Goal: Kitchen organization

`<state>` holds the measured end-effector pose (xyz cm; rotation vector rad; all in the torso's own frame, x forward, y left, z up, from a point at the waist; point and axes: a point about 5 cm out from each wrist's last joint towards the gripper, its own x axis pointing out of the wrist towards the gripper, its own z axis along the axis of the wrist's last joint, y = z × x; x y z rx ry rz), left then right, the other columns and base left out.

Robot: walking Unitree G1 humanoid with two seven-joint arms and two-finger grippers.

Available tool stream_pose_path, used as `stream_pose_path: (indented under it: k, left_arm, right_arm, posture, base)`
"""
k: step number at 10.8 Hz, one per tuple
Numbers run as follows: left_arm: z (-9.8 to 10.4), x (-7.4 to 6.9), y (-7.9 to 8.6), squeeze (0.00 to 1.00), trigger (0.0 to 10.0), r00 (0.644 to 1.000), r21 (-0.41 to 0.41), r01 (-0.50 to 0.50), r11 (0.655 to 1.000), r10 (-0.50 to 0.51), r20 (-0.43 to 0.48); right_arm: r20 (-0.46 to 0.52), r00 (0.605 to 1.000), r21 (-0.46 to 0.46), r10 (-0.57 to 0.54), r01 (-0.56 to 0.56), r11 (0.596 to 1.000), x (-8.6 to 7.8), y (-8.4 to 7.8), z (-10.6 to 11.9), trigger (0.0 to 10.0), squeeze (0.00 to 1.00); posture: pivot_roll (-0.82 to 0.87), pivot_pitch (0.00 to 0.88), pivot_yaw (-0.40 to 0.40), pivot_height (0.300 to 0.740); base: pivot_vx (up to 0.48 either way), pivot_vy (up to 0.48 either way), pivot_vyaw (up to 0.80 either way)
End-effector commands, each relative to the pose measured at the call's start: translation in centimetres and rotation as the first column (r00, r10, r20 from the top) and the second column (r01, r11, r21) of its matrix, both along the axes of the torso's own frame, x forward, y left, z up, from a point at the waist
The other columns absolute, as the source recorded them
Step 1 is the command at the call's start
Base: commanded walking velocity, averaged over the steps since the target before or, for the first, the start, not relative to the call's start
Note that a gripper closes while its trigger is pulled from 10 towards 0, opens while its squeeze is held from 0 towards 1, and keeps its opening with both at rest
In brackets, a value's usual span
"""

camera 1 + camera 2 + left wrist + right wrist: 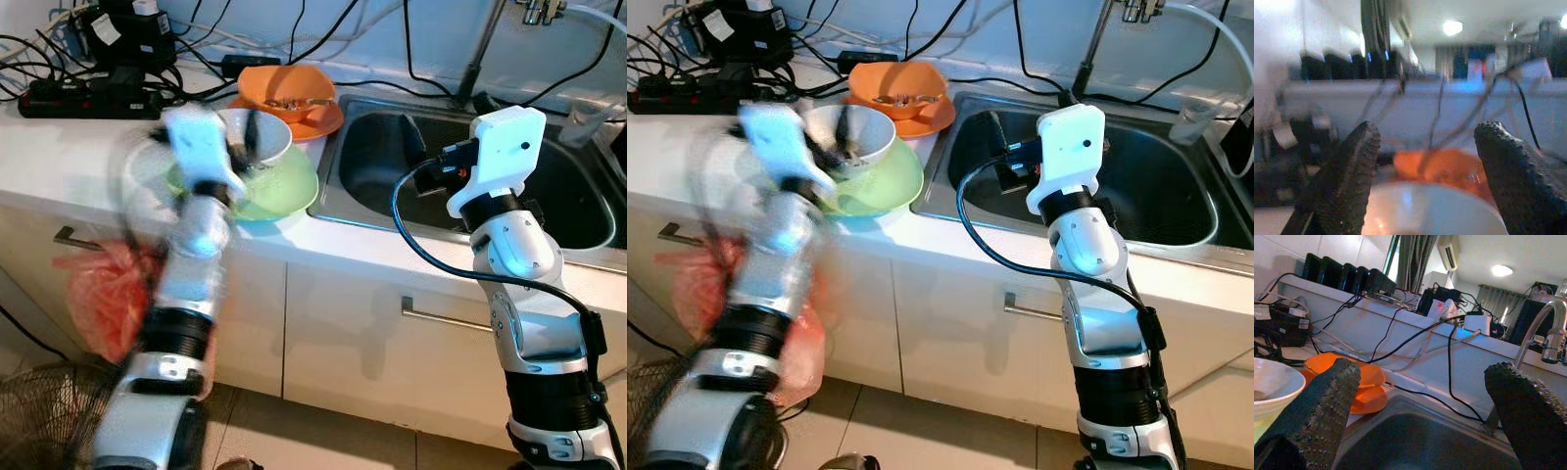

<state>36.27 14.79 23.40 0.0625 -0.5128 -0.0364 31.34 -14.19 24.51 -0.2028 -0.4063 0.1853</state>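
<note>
A white bowl (269,132) sits nested in a pale green bowl (289,186) on the white counter (69,147). Behind them an orange bowl (287,88) rests on an orange plate (321,121) beside the steel sink (558,201). My left arm is blurred with motion; its left gripper (250,137) is at the white bowl, one finger dipping over the rim. In the left wrist view the left gripper (1425,147) is open, with the white bowl's rim (1430,205) below the gap. My right gripper (416,162) hovers open over the sink's left part, holding nothing.
A power strip (78,98) and tangled cables lie at the counter's back left. The faucet (480,49) rises behind the sink. A red plastic bag (103,299) hangs from a cabinet handle below, with a fan (39,411) on the floor.
</note>
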Motion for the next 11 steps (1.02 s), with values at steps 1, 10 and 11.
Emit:
stream_pose_path:
  k: [1, 10, 11]
  left_arm:
    - [-0.20, -0.65, 0.44, 1.00, 10.0, 1.000, 0.037, -0.005, 0.999, 0.005, 0.005]
    - [-0.69, -1.32, 0.79, 1.00, 10.0, 1.000, 0.058, -0.008, 0.998, 0.007, 0.006]
    - [-0.69, -1.32, 0.79, 1.00, 10.0, 1.000, 0.058, -0.008, 0.998, 0.007, 0.006]
  right_arm:
    - [0.015, 1.000, -0.001, 0.005, -0.005, 1.000, -0.08, -0.17, 0.50, 10.0, 0.00]
    - [0.014, 1.000, -0.001, 0.016, -0.016, 1.000, 0.06, 0.04, 0.47, 10.0, 0.00]
    - [0.014, 1.000, -0.001, 0.016, -0.016, 1.000, 0.06, 0.04, 0.47, 10.0, 0.00]
  posture:
    - [0.02, 0.017, -0.054, 0.740]
    - [0.03, 0.017, -0.061, 0.740]
    - [0.03, 0.017, -0.061, 0.740]
  base:
    - [0.000, 0.000, 0.00]
    - [0.000, 0.000, 0.00]
    - [0.000, 0.000, 0.00]
